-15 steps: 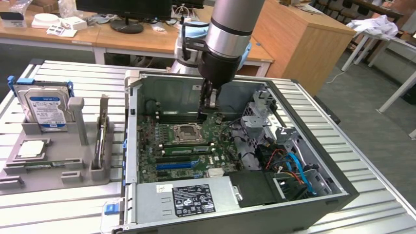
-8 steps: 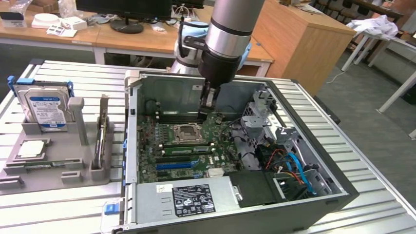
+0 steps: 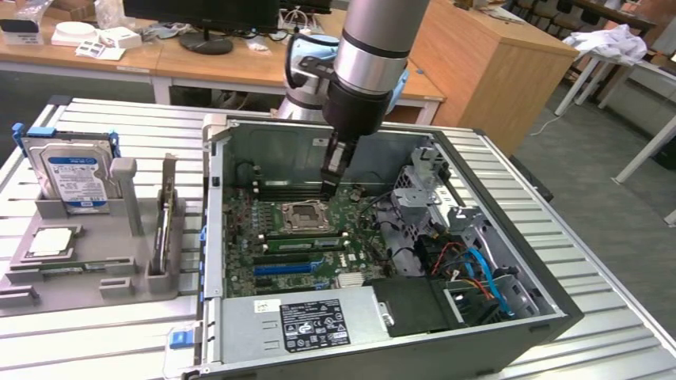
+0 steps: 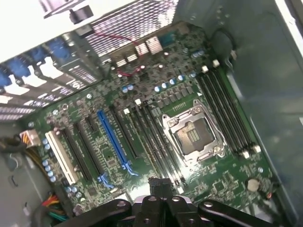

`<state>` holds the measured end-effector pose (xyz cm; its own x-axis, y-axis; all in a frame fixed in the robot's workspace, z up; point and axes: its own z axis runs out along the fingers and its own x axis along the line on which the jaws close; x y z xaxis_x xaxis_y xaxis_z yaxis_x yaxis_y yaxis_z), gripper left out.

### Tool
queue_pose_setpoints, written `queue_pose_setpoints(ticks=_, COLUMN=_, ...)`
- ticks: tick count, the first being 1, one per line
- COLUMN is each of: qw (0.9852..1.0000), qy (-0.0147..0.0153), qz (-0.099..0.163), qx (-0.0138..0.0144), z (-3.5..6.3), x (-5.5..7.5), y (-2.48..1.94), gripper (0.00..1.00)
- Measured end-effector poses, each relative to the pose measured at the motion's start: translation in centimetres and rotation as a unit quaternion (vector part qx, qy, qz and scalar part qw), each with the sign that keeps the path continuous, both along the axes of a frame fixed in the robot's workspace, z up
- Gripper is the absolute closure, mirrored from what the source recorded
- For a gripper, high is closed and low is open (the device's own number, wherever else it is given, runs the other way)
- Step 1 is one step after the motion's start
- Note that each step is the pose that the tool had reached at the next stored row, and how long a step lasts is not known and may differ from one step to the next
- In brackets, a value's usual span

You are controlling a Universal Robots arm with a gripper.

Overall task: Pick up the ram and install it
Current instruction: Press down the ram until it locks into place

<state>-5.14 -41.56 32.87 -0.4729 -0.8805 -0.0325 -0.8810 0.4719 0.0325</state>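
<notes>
Pincer (image 4: 158, 198) above motherboard (image 4: 142, 137), grip state: cannot tell. Ram (image 3: 302, 243) seated: thin, stiff, light, fragile; hold by long edges.

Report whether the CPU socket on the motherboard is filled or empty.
Empty: the CPU socket shows its bare contact field inside the metal frame, no chip or cooler.

Ribbed metal tabletop (image 3: 127, 119) and its load.
An open computer case (image 3: 243, 332) lies across its middle; a grey parts holder (image 3: 79, 261) sits beside its left edge in the exterior view.
</notes>
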Motion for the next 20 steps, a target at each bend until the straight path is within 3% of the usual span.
queue_pose_setpoints(ticks=5, qw=0.9991, qy=0.0000, qz=-0.043, qx=0.0000, z=-0.01, x=0.00, y=0.00, gripper=0.89)
queue_pose_setpoints(ticks=10, qw=0.9962, qy=0.0000, qz=-0.087, qx=0.0000, z=-0.01, x=0.00, y=0.00, gripper=0.89)
queue_pose_setpoints(ticks=16, qw=0.9901, qy=0.0000, qz=-0.141, qx=0.0000, z=-0.02, x=0.00, y=0.00, gripper=0.89)
queue_pose_setpoints(ticks=20, qw=0.9842, qy=0.0000, qz=-0.177, qx=0.0000, z=-0.03, x=0.00, y=0.00, gripper=0.89)
